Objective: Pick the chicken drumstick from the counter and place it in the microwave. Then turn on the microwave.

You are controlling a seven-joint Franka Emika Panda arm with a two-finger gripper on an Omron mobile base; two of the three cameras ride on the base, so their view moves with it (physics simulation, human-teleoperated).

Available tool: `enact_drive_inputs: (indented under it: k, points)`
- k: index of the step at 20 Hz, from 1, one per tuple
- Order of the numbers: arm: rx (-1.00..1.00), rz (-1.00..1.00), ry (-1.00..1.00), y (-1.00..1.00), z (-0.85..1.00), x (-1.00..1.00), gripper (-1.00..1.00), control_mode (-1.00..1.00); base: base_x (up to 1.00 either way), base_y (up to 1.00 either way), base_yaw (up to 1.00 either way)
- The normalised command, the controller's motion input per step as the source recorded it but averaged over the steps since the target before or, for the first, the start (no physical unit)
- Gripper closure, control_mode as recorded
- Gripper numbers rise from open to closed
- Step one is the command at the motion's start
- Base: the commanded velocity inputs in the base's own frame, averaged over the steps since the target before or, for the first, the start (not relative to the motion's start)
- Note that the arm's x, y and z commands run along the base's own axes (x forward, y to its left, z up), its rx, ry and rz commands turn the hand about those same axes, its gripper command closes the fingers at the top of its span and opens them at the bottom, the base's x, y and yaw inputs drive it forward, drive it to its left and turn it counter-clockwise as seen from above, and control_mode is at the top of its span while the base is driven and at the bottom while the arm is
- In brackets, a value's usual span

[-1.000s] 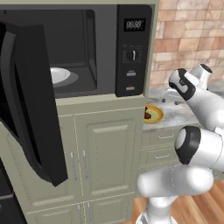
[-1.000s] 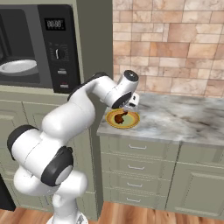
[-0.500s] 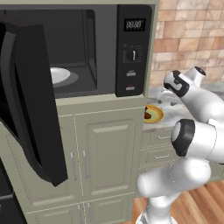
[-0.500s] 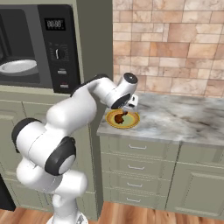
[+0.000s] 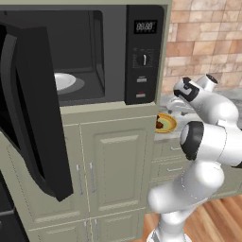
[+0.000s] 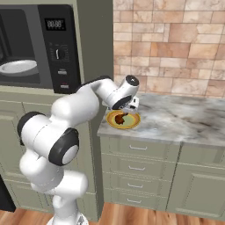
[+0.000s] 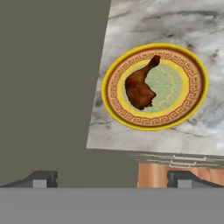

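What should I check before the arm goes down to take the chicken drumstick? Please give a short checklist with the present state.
1. End effector open: ok.
2. Chicken drumstick in sight, lying on the yellow plate: ok.
3. End effector centred over the drumstick: not ok, the drumstick sits off toward the top of the hand view.
4. Nothing held in the end effector: ok.
5. Microwave door open: ok.
6. White turntable plate bare: ok.

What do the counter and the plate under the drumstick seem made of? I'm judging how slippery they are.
The counter looks like polished marble: grey-white veining. The plate seems glazed ceramic, with a yellow rim and a printed key-pattern band. The chicken drumstick looks like browned roasted meat.
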Motion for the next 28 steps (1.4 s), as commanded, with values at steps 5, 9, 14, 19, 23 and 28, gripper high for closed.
enact_drive_inputs:
  k: [5,9,14,19,23,28]
  points:
    - [0.00,0.03,0.03,0.00,-0.13,0.23,-1.00,-1.00,0.00,0.00,0.00]
    - [0.00,0.03,0.05,0.00,-0.18,0.23,-1.00,-1.00,0.00,0.00,0.00]
    - [0.00,0.02,0.03,0.00,-0.15,0.19,-1.00,-1.00,0.00,0.00,0.00]
    - [0.00,0.02,0.00,0.00,-0.15,0.21,-1.00,-1.00,0.00,0.00,0.00]
    - [0.00,0.04,0.00,0.00,-0.21,0.20,-1.00,-1.00,0.00,0.00,0.00]
    - [0.00,0.05,-0.01,0.00,-0.21,0.19,-1.00,-1.00,0.00,0.00,0.00]
